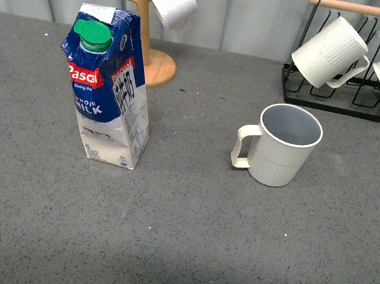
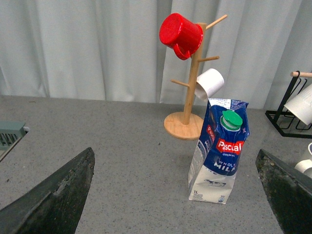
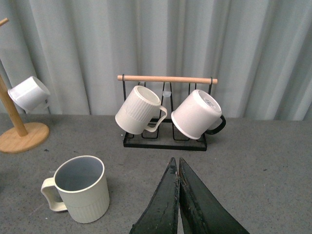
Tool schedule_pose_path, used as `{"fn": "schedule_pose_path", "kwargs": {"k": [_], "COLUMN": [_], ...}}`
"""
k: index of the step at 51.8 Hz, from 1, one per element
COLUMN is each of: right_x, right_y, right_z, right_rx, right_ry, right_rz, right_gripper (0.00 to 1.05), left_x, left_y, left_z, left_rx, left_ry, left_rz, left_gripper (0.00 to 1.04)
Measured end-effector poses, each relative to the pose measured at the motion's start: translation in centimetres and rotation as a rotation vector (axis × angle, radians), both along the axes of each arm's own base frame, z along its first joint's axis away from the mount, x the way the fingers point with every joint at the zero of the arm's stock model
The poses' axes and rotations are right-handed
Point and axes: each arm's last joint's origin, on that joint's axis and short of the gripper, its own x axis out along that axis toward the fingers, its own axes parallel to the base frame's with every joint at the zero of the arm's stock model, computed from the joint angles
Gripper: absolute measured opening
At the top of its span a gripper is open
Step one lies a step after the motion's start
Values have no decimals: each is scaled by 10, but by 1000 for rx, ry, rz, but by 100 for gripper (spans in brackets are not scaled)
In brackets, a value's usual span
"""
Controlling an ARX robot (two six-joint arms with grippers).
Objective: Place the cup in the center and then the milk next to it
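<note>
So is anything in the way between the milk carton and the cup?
No, nothing visible is. Only bare grey tabletop lies between the milk carton and the cup. The wooden mug tree stands behind the carton and the black rack behind the cup, both off that path.

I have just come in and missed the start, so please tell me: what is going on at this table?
Nothing is being held right now. The large cream ribbed mug stands upright on the dark grey speckled tabletop. The tall blue-and-white milk carton with a green cap stands apart from it, further left in the front view. The left tool is open and faces the carton. The right tool is shut and empty, near the mug. Neither touches anything.
</note>
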Motion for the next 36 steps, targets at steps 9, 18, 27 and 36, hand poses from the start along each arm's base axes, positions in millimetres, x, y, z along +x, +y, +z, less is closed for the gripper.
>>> {"fn": "schedule_pose_path", "kwargs": {"k": [9,18,27,36], "right_x": [-6,-12,-16,-20], "right_y": [0,0,0,0], "right_z": [2,3,3,3], "right_rx": [0,0,0,0], "right_ry": [-7,-12,-13,-14], "right_rz": [0,0,0,0], "right_gripper": [1,1,1,1], "left_x": [0,0,0,0], "left_y": [0,0,0,0], "left_z": [0,0,0,0], "left_rx": [0,0,0,0], "left_ry": [0,0,0,0], "left_rz": [0,0,0,0], "left_gripper": [98,98,98,98]}}
